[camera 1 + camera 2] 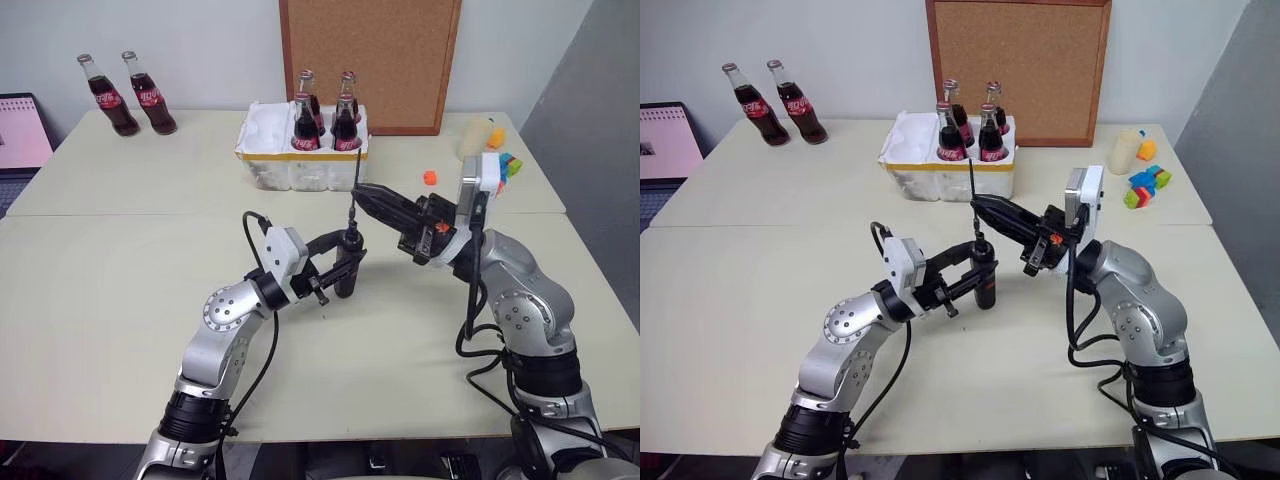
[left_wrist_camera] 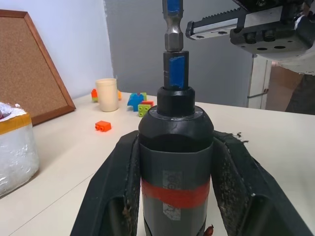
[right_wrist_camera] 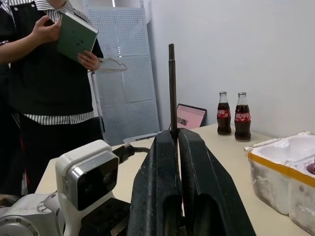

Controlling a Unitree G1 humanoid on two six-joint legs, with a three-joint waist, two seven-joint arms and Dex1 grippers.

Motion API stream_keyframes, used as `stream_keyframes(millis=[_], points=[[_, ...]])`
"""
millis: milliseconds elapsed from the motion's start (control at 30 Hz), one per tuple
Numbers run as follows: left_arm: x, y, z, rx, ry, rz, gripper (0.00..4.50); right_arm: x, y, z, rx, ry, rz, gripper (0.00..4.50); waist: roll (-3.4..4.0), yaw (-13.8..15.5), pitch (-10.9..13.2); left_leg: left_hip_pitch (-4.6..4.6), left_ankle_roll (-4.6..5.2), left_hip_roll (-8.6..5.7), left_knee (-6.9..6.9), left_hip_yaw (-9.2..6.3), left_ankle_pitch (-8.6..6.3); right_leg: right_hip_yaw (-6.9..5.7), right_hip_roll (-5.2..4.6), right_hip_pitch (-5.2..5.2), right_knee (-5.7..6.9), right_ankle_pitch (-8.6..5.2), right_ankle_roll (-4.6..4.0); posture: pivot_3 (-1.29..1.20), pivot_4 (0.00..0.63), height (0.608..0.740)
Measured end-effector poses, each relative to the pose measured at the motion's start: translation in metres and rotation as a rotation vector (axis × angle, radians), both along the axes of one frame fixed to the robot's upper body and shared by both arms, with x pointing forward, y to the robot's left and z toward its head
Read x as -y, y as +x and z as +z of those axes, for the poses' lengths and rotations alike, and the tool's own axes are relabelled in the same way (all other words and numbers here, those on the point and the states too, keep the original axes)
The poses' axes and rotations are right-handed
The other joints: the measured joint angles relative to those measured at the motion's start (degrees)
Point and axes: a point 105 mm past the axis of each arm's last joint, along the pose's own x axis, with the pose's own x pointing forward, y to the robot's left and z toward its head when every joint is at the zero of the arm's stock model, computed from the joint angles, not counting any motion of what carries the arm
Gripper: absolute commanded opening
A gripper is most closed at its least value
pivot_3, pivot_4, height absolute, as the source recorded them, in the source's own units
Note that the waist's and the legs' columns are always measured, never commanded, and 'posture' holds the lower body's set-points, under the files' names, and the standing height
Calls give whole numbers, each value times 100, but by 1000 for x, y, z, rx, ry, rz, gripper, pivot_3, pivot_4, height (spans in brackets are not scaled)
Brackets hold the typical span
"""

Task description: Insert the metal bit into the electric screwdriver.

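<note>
One electric screwdriver (image 1: 347,270) clamped in left gripper (image 1: 340,262), one metal bit (image 1: 354,185) pinched by right gripper (image 1: 362,190)

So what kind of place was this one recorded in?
Probably a lab or office test room: pale tables pushed together, a cork board against the wall, a pegboard panel behind a person holding a notebook, and staged props such as cola bottles.

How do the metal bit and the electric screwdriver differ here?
The metal bit is a needle-thin grey rod; the electric screwdriver is a thick dark body with a red band. The right end effector pinches the bit, the left end effector grips the screwdriver. Both stand upright, bit above screwdriver.
</note>
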Motion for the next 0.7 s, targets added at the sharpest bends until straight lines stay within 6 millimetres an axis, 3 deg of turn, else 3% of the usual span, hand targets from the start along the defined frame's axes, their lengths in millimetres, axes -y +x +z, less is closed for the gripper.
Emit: stream_keyframes(millis=[700], points=[[0, 0, 0, 0, 1, 1, 1636, 6, -1, 1, -12, -23, -2, 0, 0, 0, 0, 0, 0, 0, -1, 0, 0, 0, 0, 0, 0, 0, 0, 0, 150, 740]])
